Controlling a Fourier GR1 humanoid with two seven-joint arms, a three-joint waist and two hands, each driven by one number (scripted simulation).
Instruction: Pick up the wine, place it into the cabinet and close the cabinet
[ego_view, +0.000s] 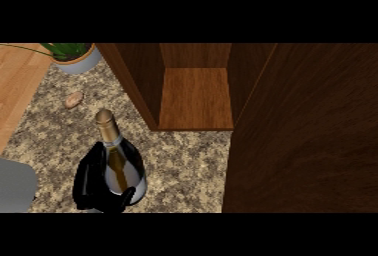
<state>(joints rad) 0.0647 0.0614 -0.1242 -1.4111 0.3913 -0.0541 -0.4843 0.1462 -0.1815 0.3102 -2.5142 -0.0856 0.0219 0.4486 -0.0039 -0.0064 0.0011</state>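
A wine bottle (112, 150) with a gold foil neck is held tilted above the speckled counter (184, 165), left of the cabinet. My left hand (90, 181) is curled round the bottle's lower body from its left side, and the thumb (127, 196) crosses the near side. A grey object (15, 186) shows at the left edge. The cabinet (196, 97) stands at the back with its wooden shelf bare. Its dark door (303, 135) is swung out toward me and fills the right side. My right hand is out of sight.
A potted plant (75, 56) in a grey pot sits at the back left. A small tan object (74, 99) lies on the counter in front of it. A light wooden surface (16, 82) borders the counter on the left.
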